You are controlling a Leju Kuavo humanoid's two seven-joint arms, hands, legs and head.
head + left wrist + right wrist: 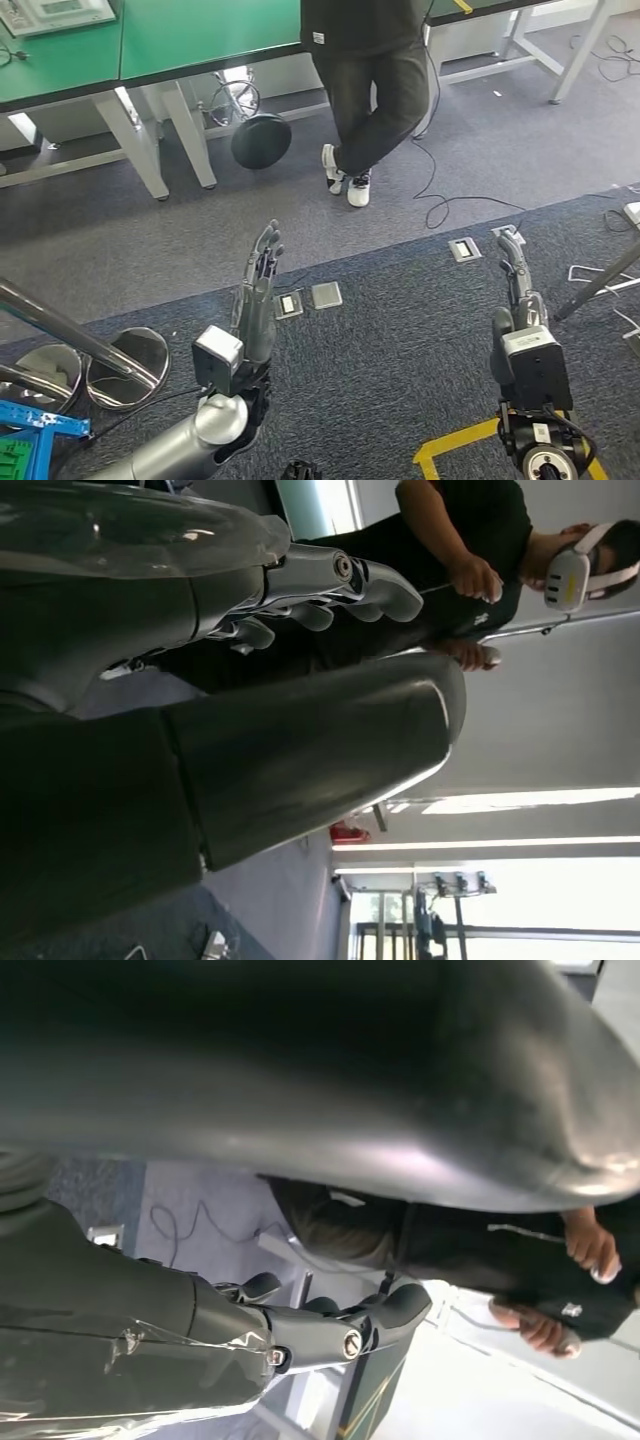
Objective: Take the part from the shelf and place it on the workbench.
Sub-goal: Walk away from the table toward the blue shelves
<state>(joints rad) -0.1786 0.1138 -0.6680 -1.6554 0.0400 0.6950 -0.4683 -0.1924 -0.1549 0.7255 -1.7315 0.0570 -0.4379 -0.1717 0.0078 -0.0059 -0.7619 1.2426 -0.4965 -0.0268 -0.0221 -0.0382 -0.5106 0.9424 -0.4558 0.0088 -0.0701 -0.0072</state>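
left hand reaching out, fingers spread, holding nothing | right hand extending, empty, fingers loosely apart | person standing beyond both hands, cut off above the waist

Left robot hand up over dark carpet, fingers spread, nothing in them. Right robot hand also over carpet, holding nothing. Open carpet between both hands. Small floor boxes lie flat just past left robot hand. Person stands ahead, legs crossed, blocking way to green bench. Black stool tipped under bench beside white bench legs. Loose cable runs on floor. Shiny poles and round bases near left arm. Dark bar slants near right robot hand.
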